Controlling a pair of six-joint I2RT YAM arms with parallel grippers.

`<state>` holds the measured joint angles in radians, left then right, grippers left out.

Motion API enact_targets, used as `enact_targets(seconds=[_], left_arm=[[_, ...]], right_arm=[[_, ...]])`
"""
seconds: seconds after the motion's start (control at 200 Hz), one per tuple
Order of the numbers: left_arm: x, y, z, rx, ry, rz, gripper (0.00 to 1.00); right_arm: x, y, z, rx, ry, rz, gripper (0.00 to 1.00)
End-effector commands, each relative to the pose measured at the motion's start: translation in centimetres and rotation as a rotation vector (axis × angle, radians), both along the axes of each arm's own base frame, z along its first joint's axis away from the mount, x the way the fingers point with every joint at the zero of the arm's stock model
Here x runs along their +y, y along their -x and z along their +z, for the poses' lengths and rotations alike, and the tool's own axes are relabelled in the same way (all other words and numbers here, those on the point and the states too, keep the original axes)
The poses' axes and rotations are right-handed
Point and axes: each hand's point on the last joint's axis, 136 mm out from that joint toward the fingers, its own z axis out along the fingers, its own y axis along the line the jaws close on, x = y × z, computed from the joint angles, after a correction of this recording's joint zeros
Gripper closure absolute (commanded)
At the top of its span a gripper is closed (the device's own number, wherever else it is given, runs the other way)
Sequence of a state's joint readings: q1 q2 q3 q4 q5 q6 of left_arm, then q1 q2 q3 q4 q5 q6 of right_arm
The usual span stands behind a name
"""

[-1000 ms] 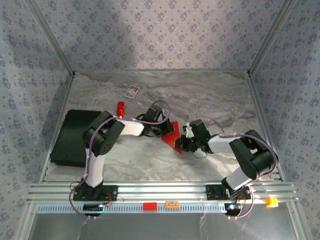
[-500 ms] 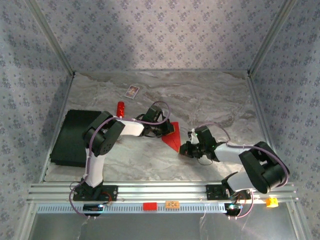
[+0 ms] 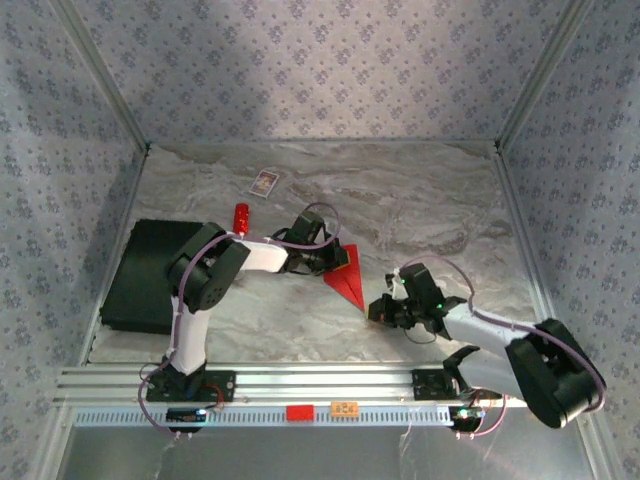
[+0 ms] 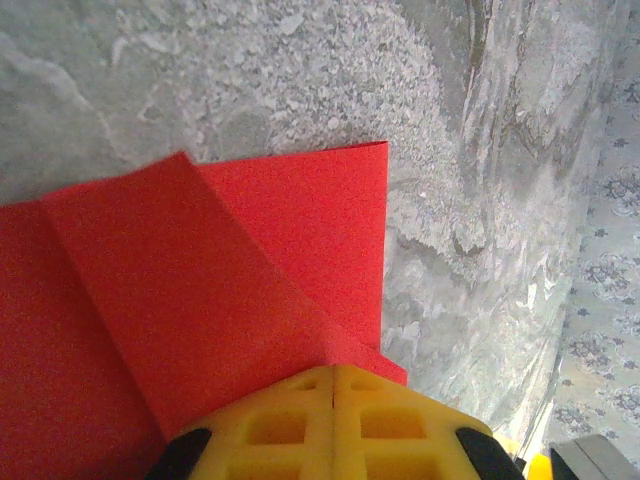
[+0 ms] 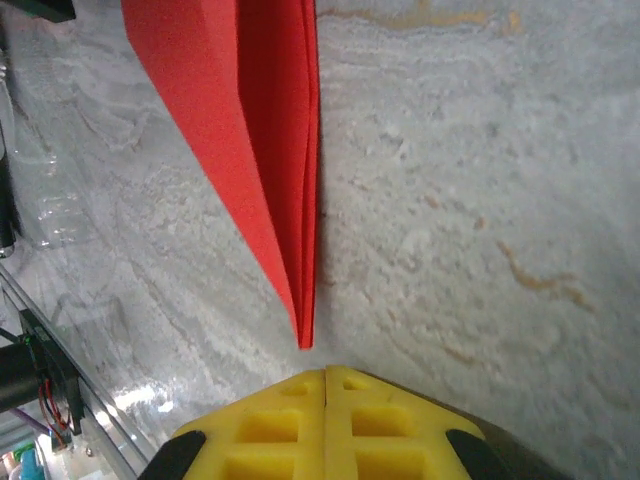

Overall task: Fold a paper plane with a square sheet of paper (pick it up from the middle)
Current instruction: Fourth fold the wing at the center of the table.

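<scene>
Right hand (image 3: 383,311) withdrew, closed | paper plane (image 3: 346,282) tip just ahead

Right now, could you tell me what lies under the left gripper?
The paper plane, folded red layers lying on the marble table. The shut left gripper hides the part directly beneath it.

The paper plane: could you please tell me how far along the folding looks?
Done: the paper plane is a creased, pointed dart. In hand: the closed left gripper sits at its wide end; the closed right gripper is clear of the tip. Left: likely just backing away.
</scene>
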<state>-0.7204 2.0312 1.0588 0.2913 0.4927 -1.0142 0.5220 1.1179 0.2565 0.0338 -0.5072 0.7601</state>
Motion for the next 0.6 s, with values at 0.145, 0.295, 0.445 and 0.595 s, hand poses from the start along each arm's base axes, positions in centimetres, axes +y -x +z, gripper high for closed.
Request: enact_targets(seconds=[0.145,0.295,0.445,0.595], left_arm=[[2.3,0.9,-4.0,0.063,-0.117,0.036,1.0],[2.3,1.0,-4.1,0.064,-0.113,0.036,1.0],[2.2,0.9,-4.1,0.065,-0.108,0.034,1.0],[2.2,0.9,-4.1,0.066,-0.11,0.035,1.0]], right_arm=[[1.4,-4.0,5.7,-0.088,-0.038,-0.001,0.94],[3.2,-7.2,5.7,-0.083,-0.044,-0.011,0.93],[5.1,-9.3,4.6,-0.055,-0.047,0.007,0.94],[5.6,-9.9,3.1,-0.026,-0.027,0.004,0.94]])
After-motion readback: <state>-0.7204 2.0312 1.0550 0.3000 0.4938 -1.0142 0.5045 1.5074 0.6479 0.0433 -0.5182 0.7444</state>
